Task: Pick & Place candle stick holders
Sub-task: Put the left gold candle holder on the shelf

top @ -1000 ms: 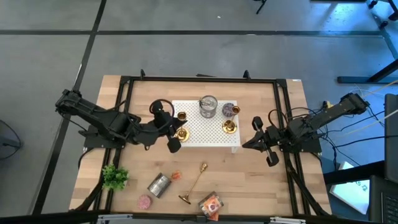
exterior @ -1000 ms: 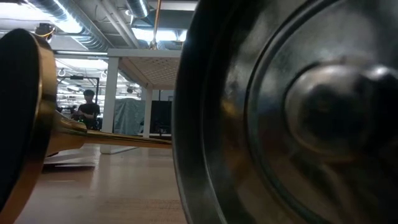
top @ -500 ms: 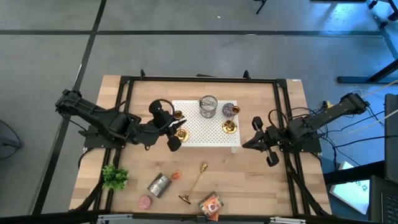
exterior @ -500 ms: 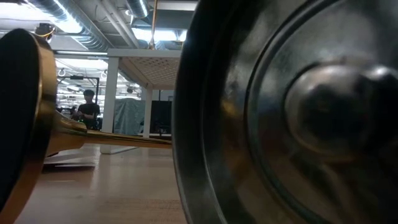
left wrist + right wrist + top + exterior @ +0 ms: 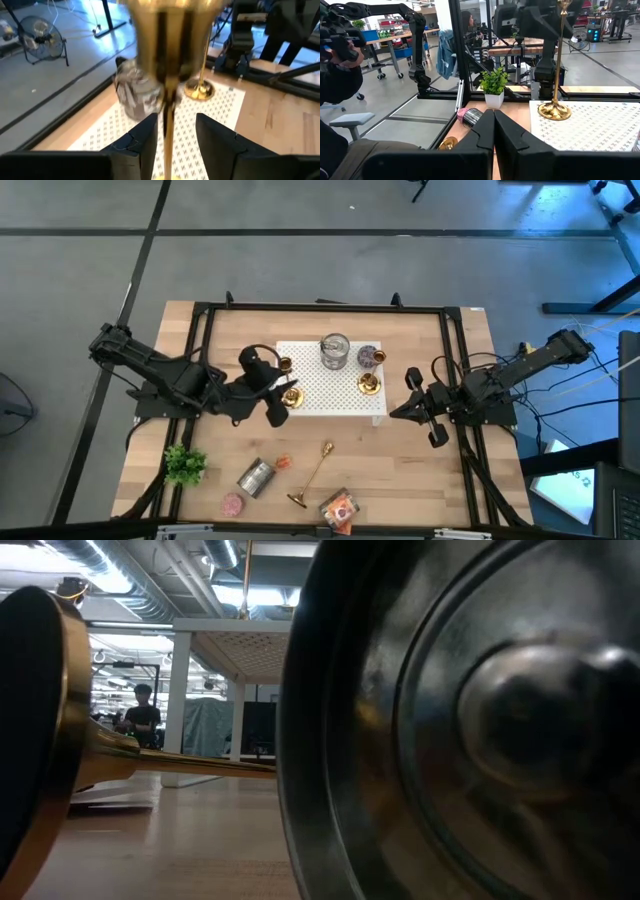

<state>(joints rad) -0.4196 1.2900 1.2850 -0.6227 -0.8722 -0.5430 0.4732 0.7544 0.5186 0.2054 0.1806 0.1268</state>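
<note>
On the wooden bench (image 5: 210, 485) a white perforated board (image 5: 328, 392) carries two upright brass candle stick holders: one at its left front corner (image 5: 291, 394) and a second toward the right (image 5: 369, 384). A silver tin (image 5: 334, 351) and a small purple-topped round candle (image 5: 370, 357) stand along the board's far edge. The left tool (image 5: 272, 388) sits at the left front holder; its wrist view shows the two dark fingers (image 5: 146, 140) spread apart on either side of the slim gold stem (image 5: 168, 130), not pressing it, with the flared cup blurred and filling the upper picture. The right tool (image 5: 425, 408) waits off the board's right end, its fingers (image 5: 485, 131) pressed together on nothing. A third holder lies flat (image 5: 313, 474) on the bench in front of the board, between a tipped silver tin (image 5: 256, 477) and a clear packet with an orange candle (image 5: 339, 509); a small potted plant (image 5: 184, 464) and a pink round candle (image 5: 233, 504) sit nearby. The low view is nearly blocked (a tin's round end (image 5: 470, 730) fills most of it, a brass base (image 5: 45, 730) the left side), yet it shows a person (image 5: 142, 710) standing far back in the room. The right wrist view alone shows a person's dark sleeve (image 5: 340, 75) close by.
</note>
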